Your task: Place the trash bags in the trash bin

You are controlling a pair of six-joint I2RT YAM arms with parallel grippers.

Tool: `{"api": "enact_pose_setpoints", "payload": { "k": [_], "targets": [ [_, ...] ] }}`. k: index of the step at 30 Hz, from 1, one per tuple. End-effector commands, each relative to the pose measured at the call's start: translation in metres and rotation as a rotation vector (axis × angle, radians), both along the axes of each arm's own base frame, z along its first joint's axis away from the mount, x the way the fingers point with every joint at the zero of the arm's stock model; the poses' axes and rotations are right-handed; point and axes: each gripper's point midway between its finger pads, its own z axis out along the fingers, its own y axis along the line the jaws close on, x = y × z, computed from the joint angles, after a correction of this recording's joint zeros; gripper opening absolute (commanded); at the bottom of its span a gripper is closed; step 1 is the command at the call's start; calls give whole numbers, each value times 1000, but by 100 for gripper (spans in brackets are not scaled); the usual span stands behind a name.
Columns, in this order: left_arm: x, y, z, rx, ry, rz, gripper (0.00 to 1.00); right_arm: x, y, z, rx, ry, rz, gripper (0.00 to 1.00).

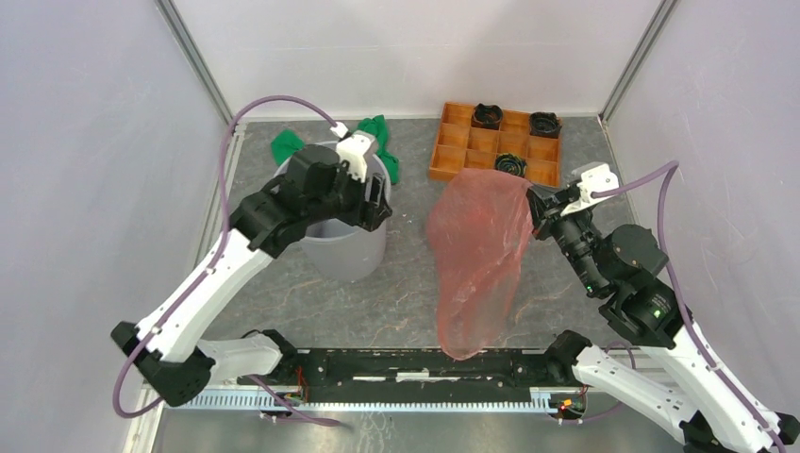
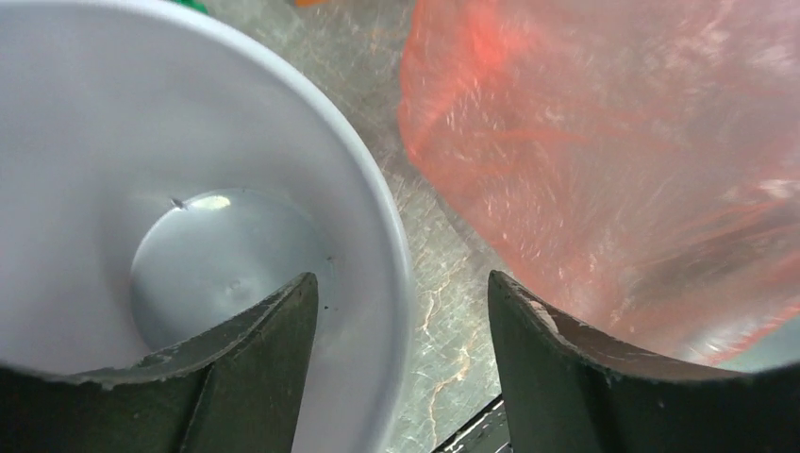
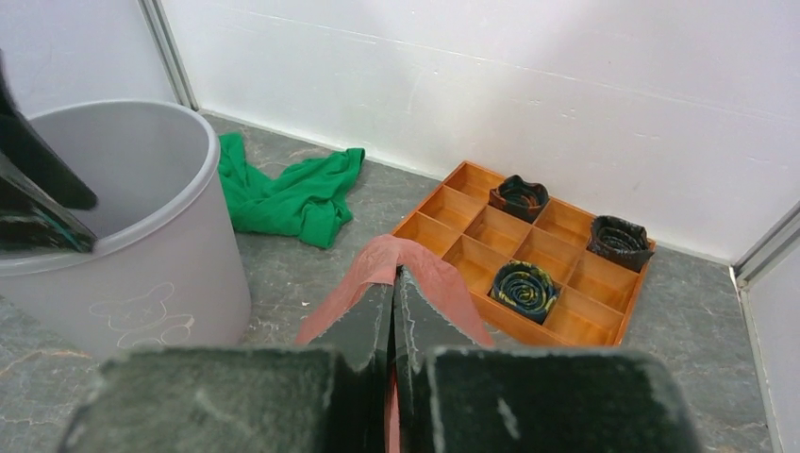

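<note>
right gripper (image 3: 393, 283) clamped on trash bag (image 1: 476, 255) top, bag hanging | left gripper (image 2: 401, 283) wide above trash bin (image 1: 349, 253) rim

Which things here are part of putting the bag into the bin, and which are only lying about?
Job: red bag, pinched by the right gripper; grey bin.
Lying about: green cloth; orange tray; three dark rolls in the tray.
</note>
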Motion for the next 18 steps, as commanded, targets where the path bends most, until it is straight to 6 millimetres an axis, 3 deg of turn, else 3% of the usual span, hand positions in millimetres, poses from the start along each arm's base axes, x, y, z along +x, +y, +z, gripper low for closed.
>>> {"api": "enact_pose_setpoints", "payload": {
  "k": [1, 4, 8, 10, 14, 18],
  "targets": [
    [-24, 8, 69, -131, -116, -39, 73, 0, -2, 5, 24, -19, -10, 1],
    [-44, -8, 72, -224, -73, -98, 74, -1, -1, 12, 41, -40, 0, 1],
    [-80, -42, 72, -328, -58, -187, 85, -4, 1, 22, 61, -65, 22, 1],
    [-109, -70, 62, -322, -35, -256, 89, -4, 1, 23, 68, -74, 23, 1],
    [-149, -115, 33, -240, -19, -290, 92, -2, 1, 24, 72, -76, 14, 1],
    [-178, -141, 1, -284, -2, -206, 100, -5, 3, 29, 128, -76, 29, 1]
  ]
}}
